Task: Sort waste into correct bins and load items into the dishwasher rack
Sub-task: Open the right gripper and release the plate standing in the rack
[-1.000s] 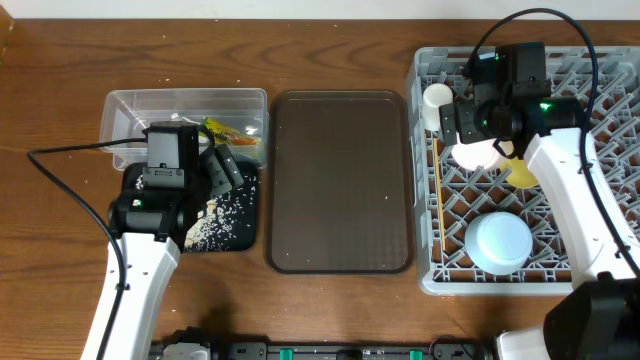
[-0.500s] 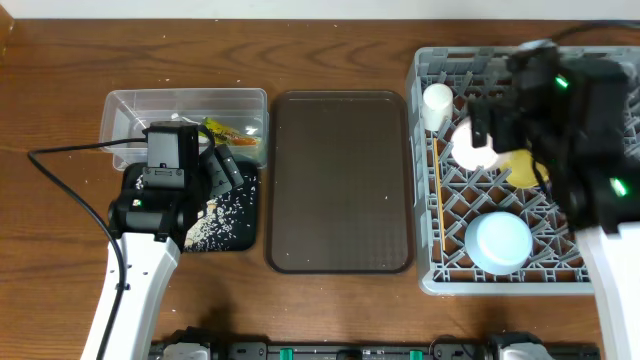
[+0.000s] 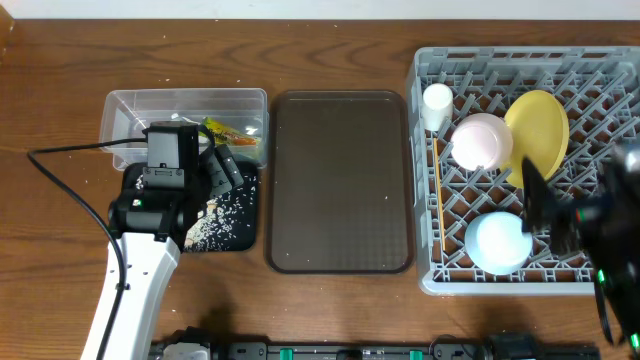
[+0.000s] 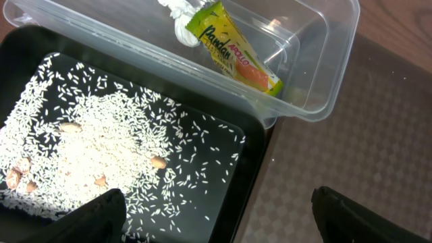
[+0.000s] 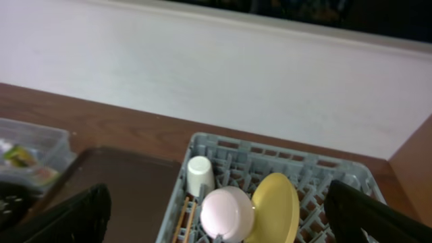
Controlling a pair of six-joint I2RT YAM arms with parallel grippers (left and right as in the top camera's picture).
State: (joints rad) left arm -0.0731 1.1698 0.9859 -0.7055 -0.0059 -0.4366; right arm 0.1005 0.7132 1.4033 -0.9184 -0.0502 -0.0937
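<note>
Honestly, looks done: wrapper (image 4: 233, 50) and rice (image 4: 101, 145) binned, dishes (image 3: 540, 125) in the rack (image 3: 470, 65), both arms' jaws apart and empty, so just park.

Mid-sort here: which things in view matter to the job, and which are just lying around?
Job: snack wrapper, tissue, rice, clear bin, black bin, rack, yellow plate, pink bowl, white cup, blue bowl, chopsticks.
Lying about: brown tray.

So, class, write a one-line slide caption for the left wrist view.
Rice grains scattered in the black bin, wrapper and tissue in the clear bin beside it.
</note>
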